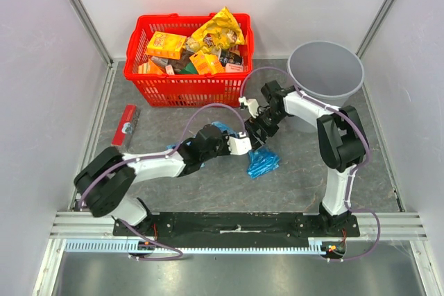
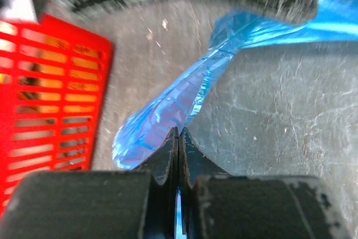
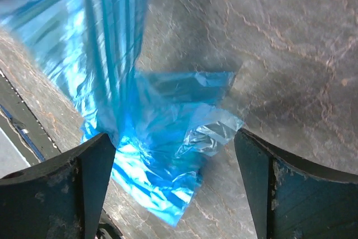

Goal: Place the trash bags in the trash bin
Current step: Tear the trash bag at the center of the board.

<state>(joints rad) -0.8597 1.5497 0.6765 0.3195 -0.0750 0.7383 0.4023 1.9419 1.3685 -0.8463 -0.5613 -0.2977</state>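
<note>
The trash bags [image 1: 263, 163] lie crumpled near the middle of the table [image 1: 208, 188], well apart from the trash bin [image 1: 329, 74] at the far right corner. My left gripper [image 2: 178, 138] is clamped tight on a thin edge of the blue film. My right gripper [image 3: 173, 138] hangs over the bundle, fingers wide apart, gripping nothing. I judge the pinch shallow: the glossy film may slip free, only one layer may lift, or a trailing tail may snag my right arm.
</note>
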